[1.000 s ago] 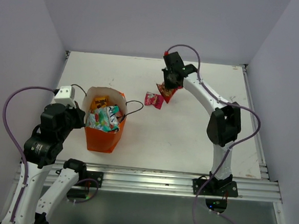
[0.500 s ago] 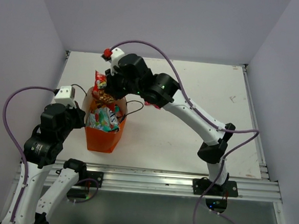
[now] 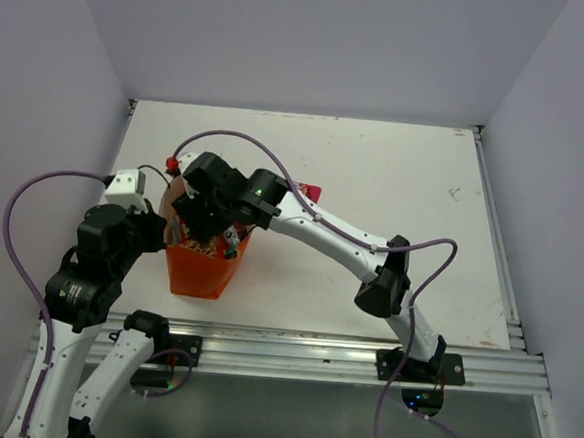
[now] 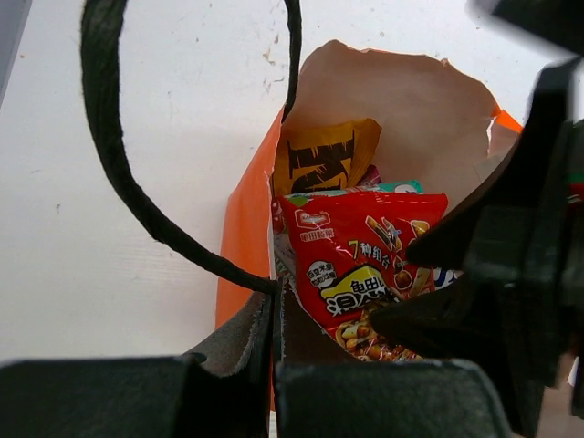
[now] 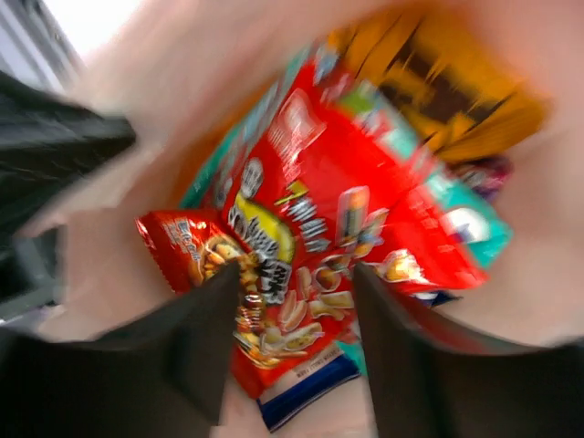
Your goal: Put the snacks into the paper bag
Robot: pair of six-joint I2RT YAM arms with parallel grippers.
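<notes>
The orange paper bag stands upright at the front left. My left gripper is shut on the bag's near wall, next to a dark cord handle. My right gripper is down in the bag's mouth, jaws open. A red snack packet lies loose between and below its fingers. Also in the bag are a smaller red packet, an orange-yellow packet and a teal one. A small pink packet lies on the table behind the right arm.
The white table ends at a metal rail in front, with grey walls on three sides. My right arm stretches across the table's middle from its base at the front right.
My right arm swung from the back of the table to the bag with the red packet, lowered it inside and opened its jaws. The left gripper kept its hold on the bag.
</notes>
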